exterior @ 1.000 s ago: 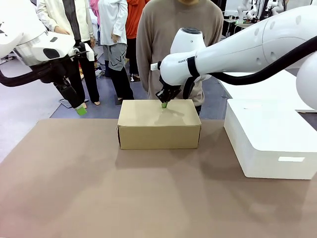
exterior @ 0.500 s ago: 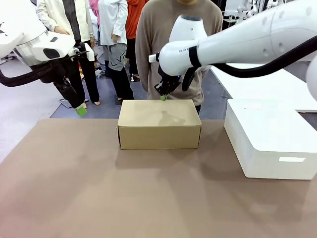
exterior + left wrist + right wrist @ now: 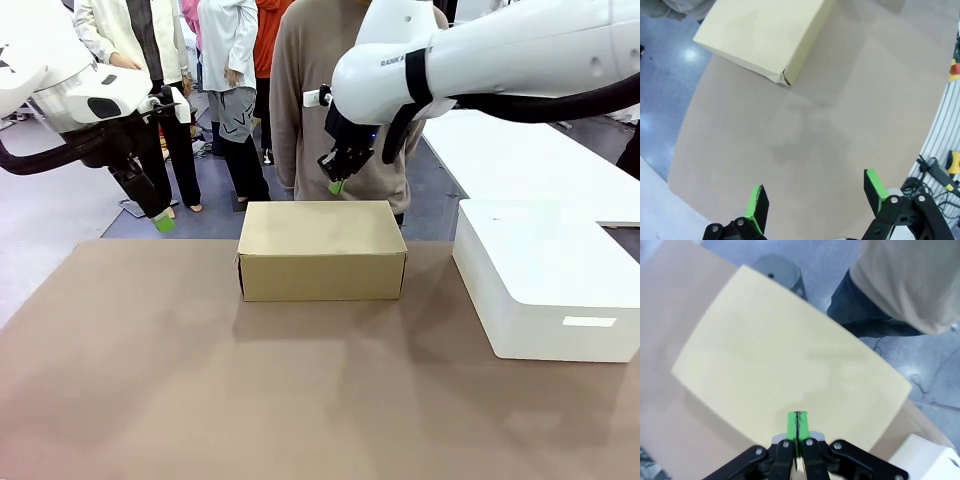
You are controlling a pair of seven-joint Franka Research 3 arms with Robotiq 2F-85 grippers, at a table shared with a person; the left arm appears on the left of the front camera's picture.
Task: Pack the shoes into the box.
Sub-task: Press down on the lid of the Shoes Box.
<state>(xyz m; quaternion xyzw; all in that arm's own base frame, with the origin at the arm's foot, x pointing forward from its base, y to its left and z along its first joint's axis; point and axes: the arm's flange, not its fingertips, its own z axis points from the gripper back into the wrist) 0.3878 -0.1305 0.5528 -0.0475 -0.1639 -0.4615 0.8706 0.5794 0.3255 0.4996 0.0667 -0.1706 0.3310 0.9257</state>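
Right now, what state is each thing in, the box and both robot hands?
box: lid shut, flat on the table, nothing touching it.
left hand: open, empty, off to the box's side, above the table's edge.
right hand: shut, empty, raised above the box's far edge.

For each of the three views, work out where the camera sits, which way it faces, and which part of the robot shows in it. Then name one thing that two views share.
Front: fixed between the arms, facing across the table at the person; shows the left gripper and the shut right gripper.
Left wrist: on the left arm, looking down at the table; its open left gripper rises from the bottom edge.
Right wrist: above the box, looking down; its shut right gripper shows.
Shared: all three show the closed box.
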